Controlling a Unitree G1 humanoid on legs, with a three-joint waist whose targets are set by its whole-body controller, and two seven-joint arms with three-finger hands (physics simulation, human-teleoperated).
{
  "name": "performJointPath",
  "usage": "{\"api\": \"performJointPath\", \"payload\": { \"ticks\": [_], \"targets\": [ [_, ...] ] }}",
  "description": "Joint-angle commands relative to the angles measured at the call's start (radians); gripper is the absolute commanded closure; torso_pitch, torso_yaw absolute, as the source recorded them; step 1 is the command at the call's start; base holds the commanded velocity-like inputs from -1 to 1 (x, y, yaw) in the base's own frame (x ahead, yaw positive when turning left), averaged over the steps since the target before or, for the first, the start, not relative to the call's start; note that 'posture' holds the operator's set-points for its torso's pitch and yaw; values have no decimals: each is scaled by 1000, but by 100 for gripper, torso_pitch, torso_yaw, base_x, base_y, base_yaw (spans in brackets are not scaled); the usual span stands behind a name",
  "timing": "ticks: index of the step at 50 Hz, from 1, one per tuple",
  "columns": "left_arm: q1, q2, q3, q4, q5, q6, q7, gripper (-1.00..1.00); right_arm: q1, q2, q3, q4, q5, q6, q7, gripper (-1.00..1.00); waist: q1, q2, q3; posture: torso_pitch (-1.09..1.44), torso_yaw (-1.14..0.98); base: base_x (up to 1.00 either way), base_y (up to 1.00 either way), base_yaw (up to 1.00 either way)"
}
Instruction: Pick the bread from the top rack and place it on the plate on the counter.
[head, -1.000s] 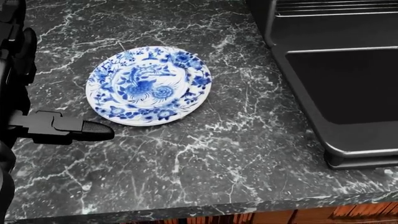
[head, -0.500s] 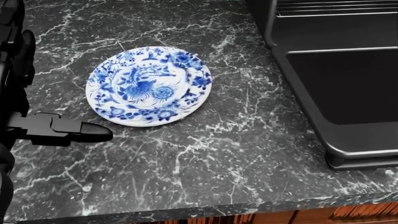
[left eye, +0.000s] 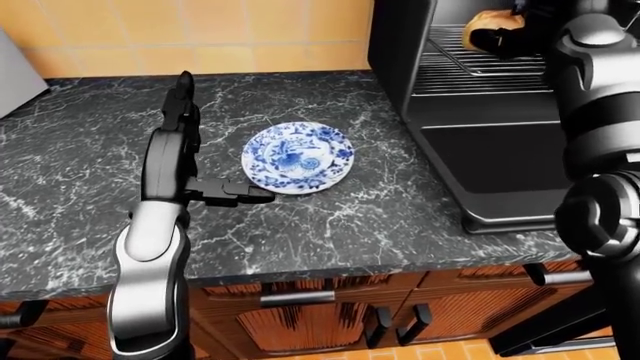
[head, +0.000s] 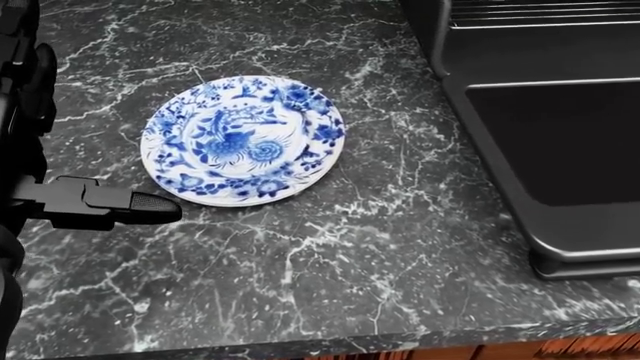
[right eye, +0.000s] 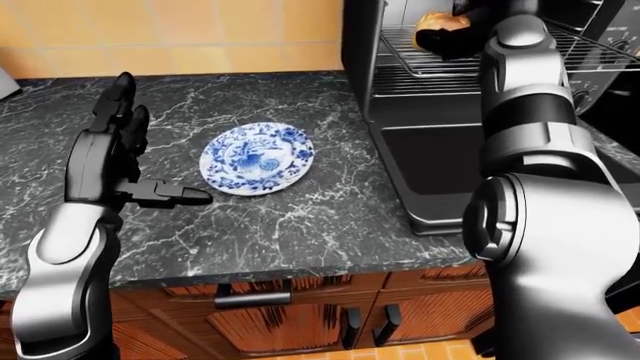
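- The bread (right eye: 438, 21) lies on the top rack (right eye: 440, 56) inside the open black oven (left eye: 400, 60), at the upper right of both eye views; it shows as a small golden-brown lump partly covered by dark fingers.
- The right hand (right eye: 462, 34) reaches up into the oven and is at the bread; whether its fingers close round the loaf or only stand about it I cannot tell, since the hand is dark and partly cut off by the top edge.
- The left hand (left eye: 185, 142) hangs over the desk (head: 330, 247) to the left of the plate (head: 243, 139), its fingers spread; two point up the picture and the thumb (head: 110, 204) sticks out sideways towards the plate's lower left rim, near it but apart.
- The plate, white with a blue floral pattern, rests flat on the dark marbled desk with nothing on it; it sits well apart from the oven's lowered door (head: 560, 150) on the right.
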Motion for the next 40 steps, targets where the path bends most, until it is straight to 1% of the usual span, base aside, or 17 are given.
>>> {"api": "performJointPath", "payload": {
  "ticks": [1, 7, 15, 24, 31, 40],
  "targets": [
    [-27, 8, 7, -33, 0, -28, 5, -100, -43, -14, 2, -36, -5, -9, 6, 100, 1, -2, -26, 0, 0, 0, 0, 0],
    [-26, 10, 6, -32, 2, -29, 6, -100, -69, -40, 6, -57, -10, 11, 23, 100, 3, -2, -24, 0, 0, 0, 0, 0],
    [-26, 10, 6, -29, 1, -30, 5, -100, -68, -65, 17, -119, -13, 50, 62, 100, 5, -1, -19, 0, 0, 0, 0, 0],
    [-30, 10, 3, -22, 1, -33, 3, -100, -63, -83, 23, -276, -6, 154, 120, 100, 6, 0, -16, 0, 0, 0, 0, 0],
    [-35, 10, 1, -19, 3, -32, 1, -100, -45, -77, 28, -466, -7, 278, 180, 100, 6, 0, -13, 0, 0, 0, 0, 0],
    [-25, 7, 4, -22, 2, -38, 0, -100, -35, -28, 43, -666, -17, 414, 249, 100, 3, 5, -10, 0, 0, 0, 0, 0]
  ]
}}
